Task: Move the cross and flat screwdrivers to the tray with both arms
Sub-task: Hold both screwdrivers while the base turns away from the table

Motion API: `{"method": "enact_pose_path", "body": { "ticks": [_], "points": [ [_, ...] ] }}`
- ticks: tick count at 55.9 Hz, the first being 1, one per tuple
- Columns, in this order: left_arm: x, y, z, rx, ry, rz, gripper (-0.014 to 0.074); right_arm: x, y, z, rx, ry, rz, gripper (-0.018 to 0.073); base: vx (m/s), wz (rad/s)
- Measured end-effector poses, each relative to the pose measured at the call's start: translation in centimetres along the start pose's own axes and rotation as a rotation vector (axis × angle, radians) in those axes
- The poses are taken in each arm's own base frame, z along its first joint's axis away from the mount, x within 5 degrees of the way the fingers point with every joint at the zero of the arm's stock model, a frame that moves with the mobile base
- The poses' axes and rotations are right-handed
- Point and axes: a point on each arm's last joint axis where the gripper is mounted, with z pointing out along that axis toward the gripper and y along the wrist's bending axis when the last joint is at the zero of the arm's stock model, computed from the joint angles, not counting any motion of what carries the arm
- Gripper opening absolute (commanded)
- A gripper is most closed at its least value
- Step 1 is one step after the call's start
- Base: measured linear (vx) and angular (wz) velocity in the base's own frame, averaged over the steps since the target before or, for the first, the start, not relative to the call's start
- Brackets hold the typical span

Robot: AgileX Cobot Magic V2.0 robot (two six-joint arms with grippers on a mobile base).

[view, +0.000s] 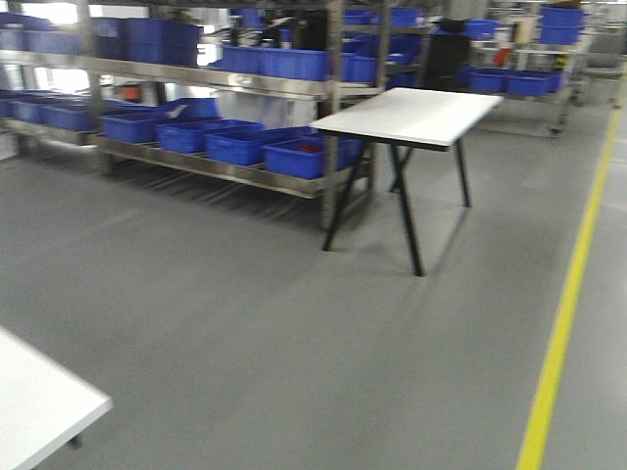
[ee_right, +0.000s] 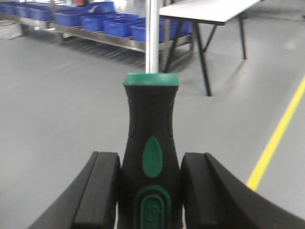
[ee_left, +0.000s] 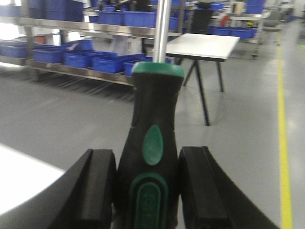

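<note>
Left screwdriver (ee_left: 155, 119) stands at the frame's lower centre, its black-and-green handle clamped tight in my left gripper (ee_left: 147, 162), silver shaft rising past the top edge. Right screwdriver (ee_right: 151, 119) stands likewise in my right gripper (ee_right: 150, 164), pinched by the handle, with grey floor (ee_right: 57, 95) behind it.
</note>
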Motion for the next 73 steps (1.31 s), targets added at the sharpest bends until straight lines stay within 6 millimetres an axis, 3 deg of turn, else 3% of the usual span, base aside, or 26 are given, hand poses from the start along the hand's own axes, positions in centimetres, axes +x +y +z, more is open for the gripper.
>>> {"method": "enact_pose_path", "body": {
  "ticks": [28, 73],
  "points": [
    [0.00, 0.00, 0.00, 0.000, 0.000, -0.001, -0.0003, 0.00, 0.00, 0.00, 0.000, 0.000, 0.000, 0.0000, 0.31, -0.43],
    [0.00, -0.01, 0.00, 0.001, 0.000, -0.002, -0.0003, 0.00, 0.00, 0.00, 0.000, 0.000, 0.000, 0.0000, 0.47, -0.08]
  ]
}}
